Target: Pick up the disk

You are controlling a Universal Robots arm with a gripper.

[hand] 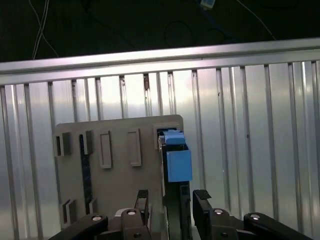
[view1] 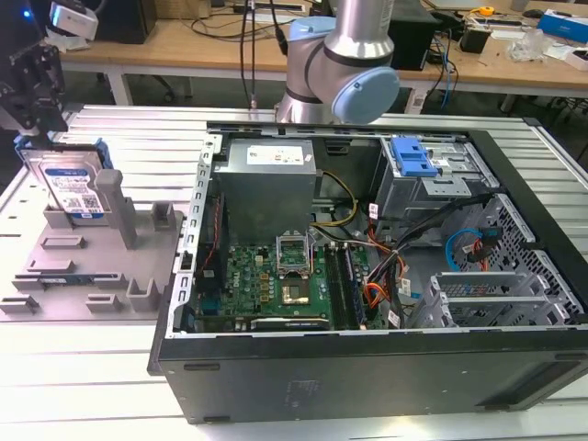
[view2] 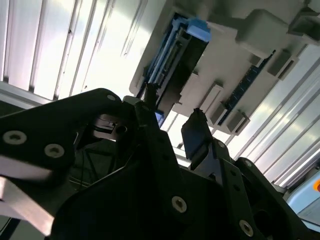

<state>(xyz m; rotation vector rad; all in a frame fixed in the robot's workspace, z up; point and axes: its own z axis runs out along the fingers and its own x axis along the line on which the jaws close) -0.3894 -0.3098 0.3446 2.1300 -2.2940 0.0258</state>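
Disk (view1: 69, 179): stands on edge in a slot of the grey holder (view1: 55, 266), at the exterior view's left, label showing; seen edge-on with a blue rail in both wrist views.

End effector (view1: 30, 124): hangs just above the disk, black fingers (hand: 142, 199) spread wide, one on each side of the disk's upper edge, apart from it, pinching nothing.

Holder: rests on the ribbed metal counter (view1: 83, 367).

Computer case (view1: 367, 367): lies open on the same counter, just beside the holder, toward the exterior view's right.
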